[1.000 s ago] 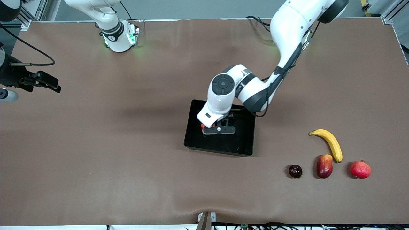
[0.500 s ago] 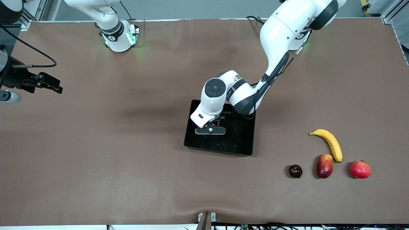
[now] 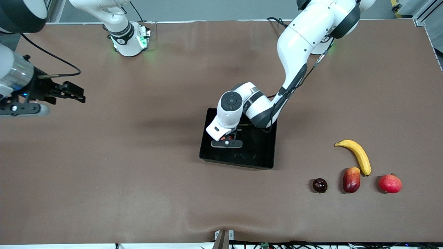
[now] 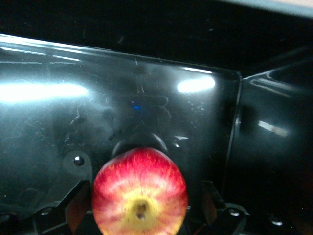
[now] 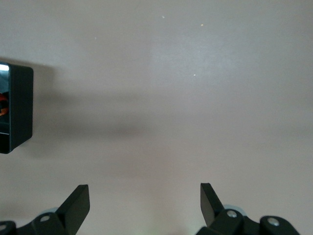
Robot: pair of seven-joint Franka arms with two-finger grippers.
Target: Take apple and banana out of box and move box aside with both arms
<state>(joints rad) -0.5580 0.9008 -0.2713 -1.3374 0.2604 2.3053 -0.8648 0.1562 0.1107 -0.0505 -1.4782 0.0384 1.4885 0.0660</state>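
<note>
I find the left gripper (image 3: 226,138) low inside the box (image 3: 264,152), the apple (image 4: 140,193) between its fingers (image 4: 78,205). Toward the left arm's end lies the banana (image 3: 356,155); three other fruits (image 3: 351,180) lie nearer the front camera. The right gripper (image 5: 144,203) hangs over bare table (image 3: 121,180), well apart.
</note>
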